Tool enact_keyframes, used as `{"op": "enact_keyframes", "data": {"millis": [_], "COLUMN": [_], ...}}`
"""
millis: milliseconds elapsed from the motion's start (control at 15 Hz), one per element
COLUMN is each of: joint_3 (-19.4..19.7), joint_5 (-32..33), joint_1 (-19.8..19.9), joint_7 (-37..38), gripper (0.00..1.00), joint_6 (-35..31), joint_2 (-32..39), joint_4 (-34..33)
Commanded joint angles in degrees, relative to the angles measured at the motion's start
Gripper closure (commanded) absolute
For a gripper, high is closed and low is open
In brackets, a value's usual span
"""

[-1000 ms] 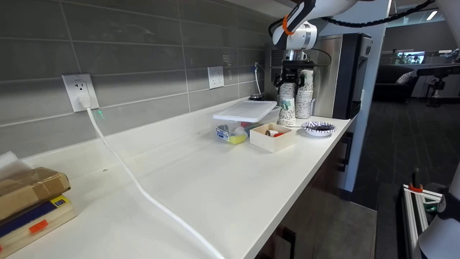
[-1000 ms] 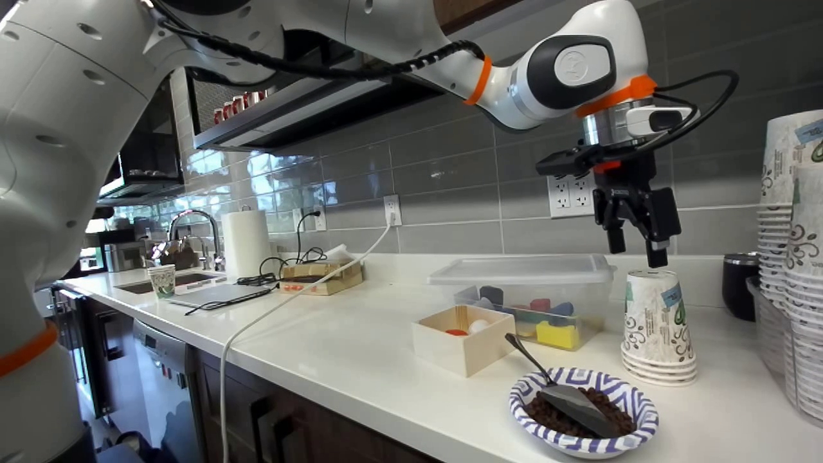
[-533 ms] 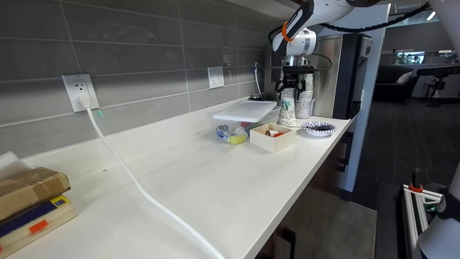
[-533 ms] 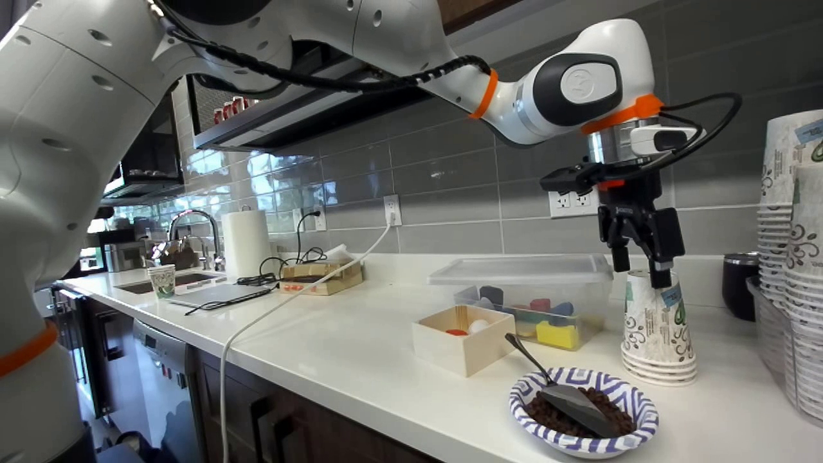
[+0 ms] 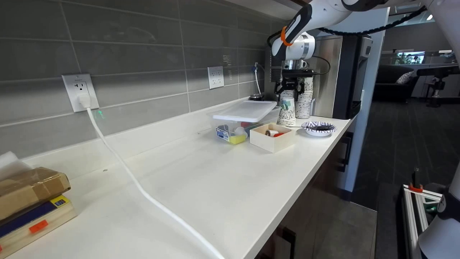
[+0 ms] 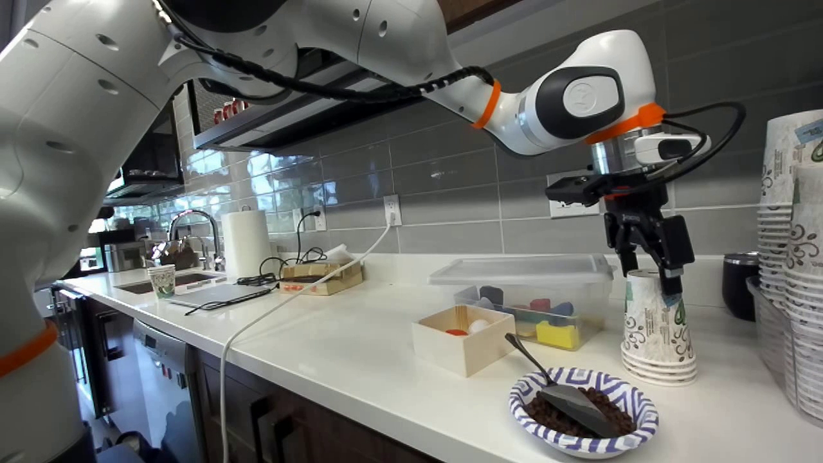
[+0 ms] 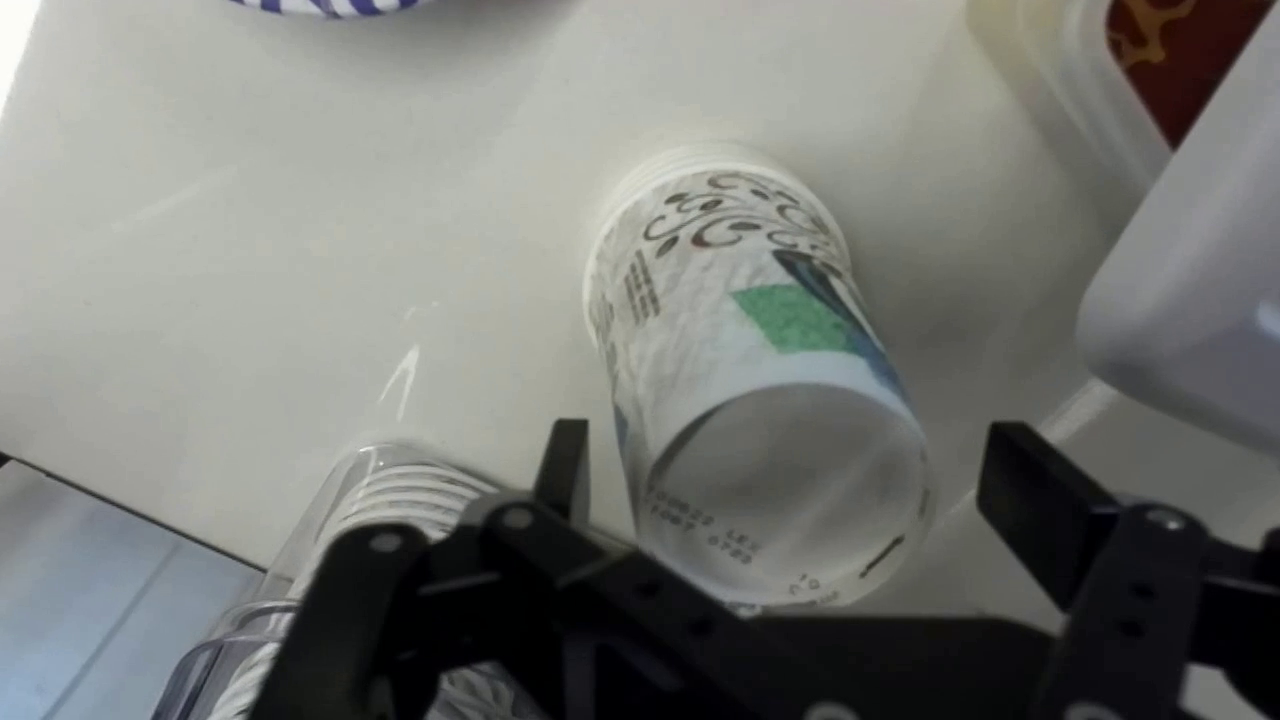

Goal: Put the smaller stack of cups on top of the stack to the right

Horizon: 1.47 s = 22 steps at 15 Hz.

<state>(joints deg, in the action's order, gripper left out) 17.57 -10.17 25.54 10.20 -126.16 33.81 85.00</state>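
Note:
The smaller stack of cups (image 6: 656,328) stands upside down on the counter, its rims at the bottom. It shows in both exterior views (image 5: 286,113) and in the wrist view (image 7: 720,290). My gripper (image 6: 651,281) points down, open, its fingertips at the stack's top. In the wrist view my open fingers (image 7: 785,470) stand on both sides of the upper cup's base, with gaps on both sides. Two tall cup columns, a nearer one (image 6: 807,257) and a farther one (image 6: 775,225), rise at the right edge. I cannot tell which is the stack to the right.
A clear bin (image 6: 771,341) surrounds the tall columns' lower part. A black tumbler (image 6: 739,286) stands behind. A lidded clear box (image 6: 524,273), a wooden box (image 6: 443,347) and a patterned bowl (image 6: 524,408) of dark beans with a spatula (image 6: 578,406) lie left of the short stack.
My gripper has moved down, from above the short stack to its top, and slightly right in an exterior view. It has stayed open. The cups have not moved.

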Motion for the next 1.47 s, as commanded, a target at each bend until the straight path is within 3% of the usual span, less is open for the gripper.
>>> {"op": "enact_keyframes", "data": {"millis": [0, 67, 133, 200, 400, 467, 933, 1400], "joint_3": [-0.47, -0.48, -0.5, -0.5, -0.36, -0.32, 0.56, 2.3], "joint_5": [0.09, 0.07, 0.05, 0.01, 0.14, 0.22, 2.72, 8.11], "joint_1": [0.33, 0.38, 0.45, 0.5, 0.53, 0.53, -1.47, -3.86], "joint_7": [0.53, 0.48, 0.33, 0.25, 0.19, 0.21, 0.15, 0.14], "gripper": [0.0, 0.0, 0.25, 0.27, 0.51, 0.55, 0.55, 0.55], "joint_6": [-0.64, -0.5, -0.42, -0.44, -0.66, -0.69, -1.06, 1.37], "joint_2": [0.62, 0.75, 0.79, 0.77, 0.51, 0.48, -4.77, -20.92], "joint_4": [-0.11, -0.1, -0.06, -0.01, 0.15, 0.16, 4.52, 14.65]}}
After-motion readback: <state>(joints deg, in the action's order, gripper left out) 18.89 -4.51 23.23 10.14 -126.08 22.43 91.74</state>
